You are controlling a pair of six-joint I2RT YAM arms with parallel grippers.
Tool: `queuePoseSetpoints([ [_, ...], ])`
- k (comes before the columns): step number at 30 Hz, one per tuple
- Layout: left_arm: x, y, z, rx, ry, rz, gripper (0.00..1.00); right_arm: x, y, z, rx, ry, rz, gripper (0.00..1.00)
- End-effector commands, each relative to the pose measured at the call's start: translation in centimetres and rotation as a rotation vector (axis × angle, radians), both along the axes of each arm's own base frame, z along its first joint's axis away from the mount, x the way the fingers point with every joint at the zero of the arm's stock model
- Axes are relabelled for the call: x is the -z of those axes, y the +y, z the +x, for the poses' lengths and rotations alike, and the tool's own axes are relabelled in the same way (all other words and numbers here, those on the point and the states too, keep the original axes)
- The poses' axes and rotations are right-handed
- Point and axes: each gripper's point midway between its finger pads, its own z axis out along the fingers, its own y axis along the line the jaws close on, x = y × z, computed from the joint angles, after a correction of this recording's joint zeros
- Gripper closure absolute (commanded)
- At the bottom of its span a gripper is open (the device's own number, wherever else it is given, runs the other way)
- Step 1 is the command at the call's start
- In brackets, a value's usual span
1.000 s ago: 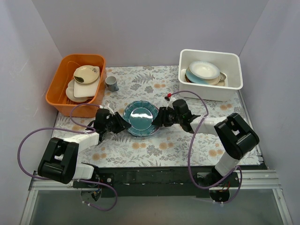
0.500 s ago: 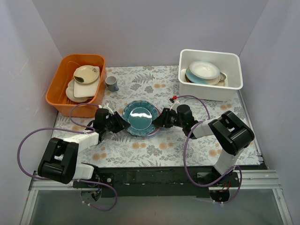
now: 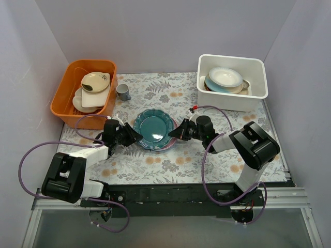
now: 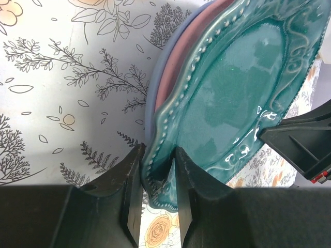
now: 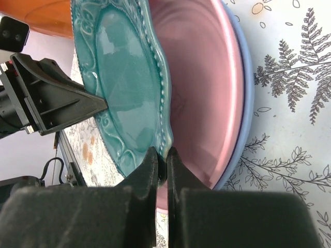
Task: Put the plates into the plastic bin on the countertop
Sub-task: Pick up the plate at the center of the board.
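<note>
Floral countertop (image 3: 160, 85), left end effector (image 4: 158, 155) and right end effector (image 5: 162, 155) pinching teal plate (image 3: 155, 128) rim, pink plate (image 5: 201, 103) beneath half-hidden

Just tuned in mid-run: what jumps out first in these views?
The teal plate at the centre of the countertop is pinched at opposite rims by the left gripper and the right gripper. It sits over a pink plate and a light blue plate. At back right, the white bin already holds stacked plates.
</note>
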Motion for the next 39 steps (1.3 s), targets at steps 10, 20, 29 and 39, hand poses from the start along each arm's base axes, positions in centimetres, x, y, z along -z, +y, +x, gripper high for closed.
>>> queuePoseSetpoints([
  [10, -5.3, -3.0, -0.1, 0.143, -0.151, -0.042, 0.73, -12.2, 4.5, -5.0, -0.311, -0.313, 0.241, 0.99],
  [20, -6.7, -2.6, -0.3, 0.137, -0.191, -0.027, 0.33, -13.4, 3.4, -5.1, -0.259, -0.344, 0.232, 0.99],
  [29, -6.8, -1.7, -0.6, 0.102, -0.191, 0.001, 0.07, -13.5, 2.8, -4.7, -0.216, -0.331, 0.208, 0.99],
  [39, -8.7, -0.5, -1.0, 0.050, -0.252, 0.023, 0.02, -12.8, 1.2, -3.6, -0.158, -0.312, 0.171, 0.99],
])
